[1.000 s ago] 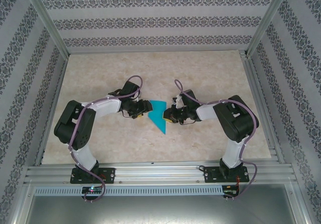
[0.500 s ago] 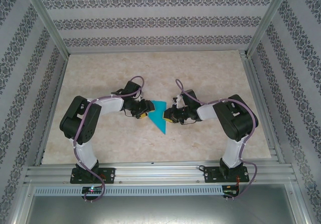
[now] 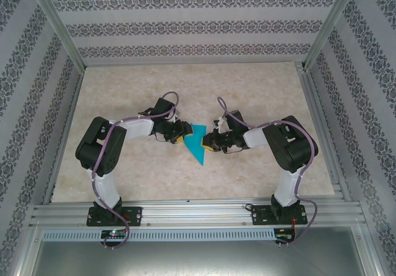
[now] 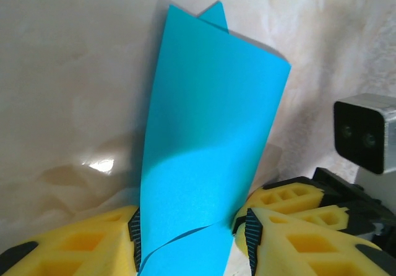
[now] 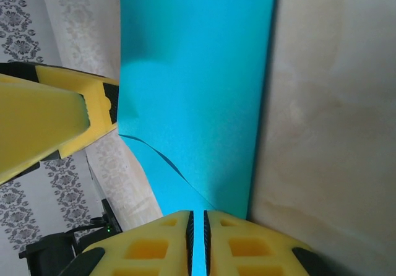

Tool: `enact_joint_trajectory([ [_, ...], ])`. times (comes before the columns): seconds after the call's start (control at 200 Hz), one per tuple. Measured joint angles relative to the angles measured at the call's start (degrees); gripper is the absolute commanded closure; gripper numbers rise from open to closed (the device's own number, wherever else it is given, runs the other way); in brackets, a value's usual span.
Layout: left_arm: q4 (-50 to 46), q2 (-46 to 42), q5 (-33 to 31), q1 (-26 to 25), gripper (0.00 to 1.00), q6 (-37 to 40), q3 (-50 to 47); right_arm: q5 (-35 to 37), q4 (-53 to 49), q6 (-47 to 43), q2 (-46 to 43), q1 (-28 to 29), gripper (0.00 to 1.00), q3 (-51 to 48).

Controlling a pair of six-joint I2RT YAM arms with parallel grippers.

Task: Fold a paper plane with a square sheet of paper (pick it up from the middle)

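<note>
The turquoise sheet of paper (image 3: pixel 197 142), folded to a pointed shape, lies mid-table with its tip toward the near edge. My right gripper (image 3: pixel 208 142) holds its right side; in the right wrist view the gripper (image 5: pixel 198 217) is shut on a thin edge of the paper (image 5: pixel 198 84). My left gripper (image 3: pixel 184 135) is at the paper's left side. In the left wrist view a raised, curling flap of paper (image 4: pixel 207 140) stands between the left gripper's (image 4: pixel 192 236) open jaws, close to both pads.
The marbled tabletop (image 3: pixel 185 84) lies bare all round the paper. Patterned walls and metal frame posts (image 3: pixel 55 25) enclose it. The right gripper's yellow fingers (image 4: pixel 297 205) sit close beside my left fingers, and a left finger (image 5: pixel 62 124) shows in the right wrist view.
The left arm has reached right, up to the paper, and its jaws have narrowed round the raised flap. The right gripper and the paper have stayed put.
</note>
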Motion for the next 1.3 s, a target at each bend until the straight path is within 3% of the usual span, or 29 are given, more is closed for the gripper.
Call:
enact_joint_trajectory([
  [0.595, 3.1, 2.7, 3.9, 2.3, 0.48, -1.4, 0.4, -1.6, -0.6, -2.3, 0.7, -0.7, 0.88, 0.3],
  [1.044, 2.8, 3.2, 4.8, 3.0, 0.46, -1.2, 1.0, -1.5, -16.2, -13.2, 1.6, -0.8, 0.89, 7.2],
  [1.299, 2.8, 3.2, 5.2, 3.3, 0.46, -1.3, 1.0, -1.2, -18.0, -16.0, 1.6, -0.8, 0.89, 7.9],
])
